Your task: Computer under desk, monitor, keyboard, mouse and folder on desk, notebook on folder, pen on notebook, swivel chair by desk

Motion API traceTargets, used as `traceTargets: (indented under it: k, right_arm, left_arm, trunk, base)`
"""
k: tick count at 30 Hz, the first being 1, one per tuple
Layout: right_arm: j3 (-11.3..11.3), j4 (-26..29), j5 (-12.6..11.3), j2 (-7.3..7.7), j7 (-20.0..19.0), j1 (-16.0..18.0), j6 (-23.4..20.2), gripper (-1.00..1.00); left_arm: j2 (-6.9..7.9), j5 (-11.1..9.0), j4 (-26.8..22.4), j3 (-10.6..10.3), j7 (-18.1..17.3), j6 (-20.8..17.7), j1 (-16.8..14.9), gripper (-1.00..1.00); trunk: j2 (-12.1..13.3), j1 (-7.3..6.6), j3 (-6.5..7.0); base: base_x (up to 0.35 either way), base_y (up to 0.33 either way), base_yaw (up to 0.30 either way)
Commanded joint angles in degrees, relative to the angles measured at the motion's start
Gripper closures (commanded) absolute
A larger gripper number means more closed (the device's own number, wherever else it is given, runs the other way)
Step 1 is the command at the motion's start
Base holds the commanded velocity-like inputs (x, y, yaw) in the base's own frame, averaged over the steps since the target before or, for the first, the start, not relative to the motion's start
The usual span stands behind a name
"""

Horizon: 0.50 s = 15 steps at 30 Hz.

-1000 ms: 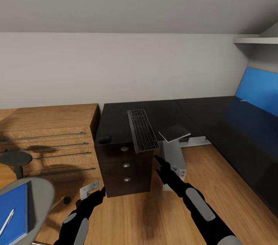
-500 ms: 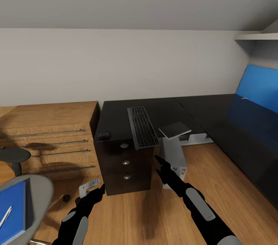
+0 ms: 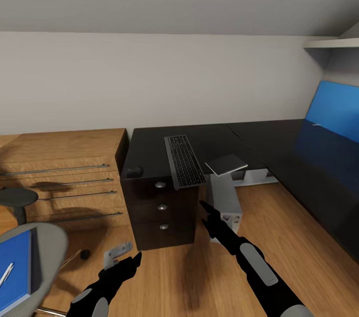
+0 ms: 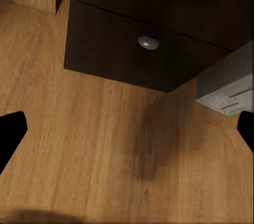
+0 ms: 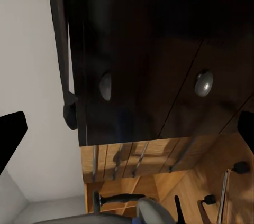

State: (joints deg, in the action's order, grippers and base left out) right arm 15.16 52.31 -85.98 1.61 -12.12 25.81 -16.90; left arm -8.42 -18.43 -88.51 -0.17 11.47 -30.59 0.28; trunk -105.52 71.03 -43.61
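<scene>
right claw [image 3: 203, 208] spread, empty | keyboard [image 3: 184, 160] above-ahead, overhanging worktop [image 3: 219, 138] front edge, long axis front-to-back | left claw [image 3: 135, 259] spread, farther

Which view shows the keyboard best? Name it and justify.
The head view. There the keyboard lies in full on the desk, above the drawers, one end overhanging the front edge. The right wrist view catches the desk's drawer front and knobs from below, and the left wrist view the lower drawers and floor; I cannot make out the keyboard in either.
</scene>
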Motion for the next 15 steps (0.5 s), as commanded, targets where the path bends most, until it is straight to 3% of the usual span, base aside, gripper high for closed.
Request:
traceTargets:
  k: [1, 6, 15]
  right_arm:
    - [0.14, -0.01, -0.42, 0.06, -0.1, 0.03, -0.06, -1.0]
    - [0.14, -0.01, -0.42, 0.06, -0.1, 0.03, -0.05, -1.0]
    - [0.14, -0.01, -0.42, 0.06, -0.1, 0.03, -0.06, -1.0]
  left_arm:
    - [0.12, -1.67, -0.29, -0.01, 0.47, -0.65, 0.1, -1.0]
    - [0.31, -2.22, -0.38, -0.01, 0.43, -0.82, 0.15, -1.0]
    - [0.46, -2.22, -0.35, -0.09, 0.39, -0.71, 0.16, -1.0]
  trunk:
    - [-0.02, 0.0, -0.04]
    - [-0.02, 0.0, -0.04]
    - [-0.02, 0.0, -0.04]
  base:
    - [0.0, 0.0, 0.0]
    - [0.021, 0.0, 0.0]
    - [0.215, 0.0, 0.0]
